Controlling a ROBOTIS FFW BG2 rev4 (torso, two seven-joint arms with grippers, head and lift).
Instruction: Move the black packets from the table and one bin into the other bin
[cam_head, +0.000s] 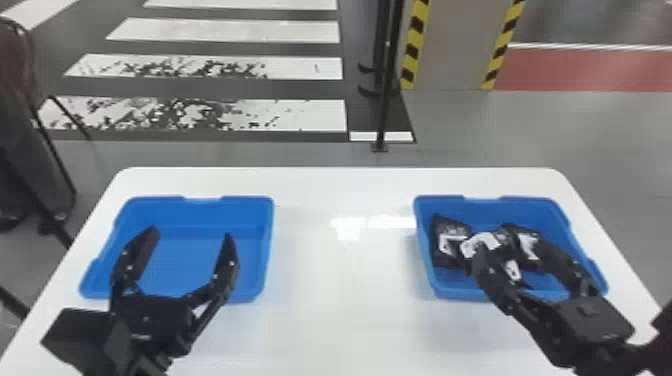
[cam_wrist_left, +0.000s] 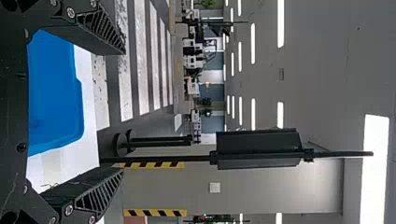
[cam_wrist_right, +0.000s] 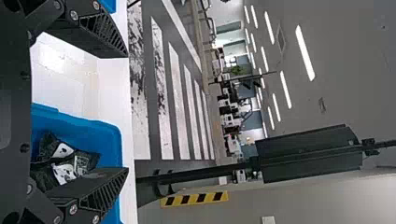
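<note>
"Left gripper (cam_head: 191, 234) comes first, low in the head view. How does it stand?" asks one.

"Wide, its two black fingers well apart over the left bin (cam_head: 200, 212)," says the other. "The bin's blue floor shows between them."

"And the right gripper (cam_head: 509, 249)?"

"Spread wide too, over the right bin (cam_head: 500, 205). It touches nothing there."

"Where are the black packets (cam_head: 450, 235)?"

"Bunched in the right bin, white patches on their faces, the leftmost just beside the left wall. The fingers hide part of the pile, so the count stays unclear."

"What carries the bins?"

"One white table (cam_head: 350, 300), the two set well apart. Past its far edge stands a thin black post (cam_head: 387, 100), near a grey panel (cam_head: 450, 45) edged in yellow-and-black stripes."
</note>
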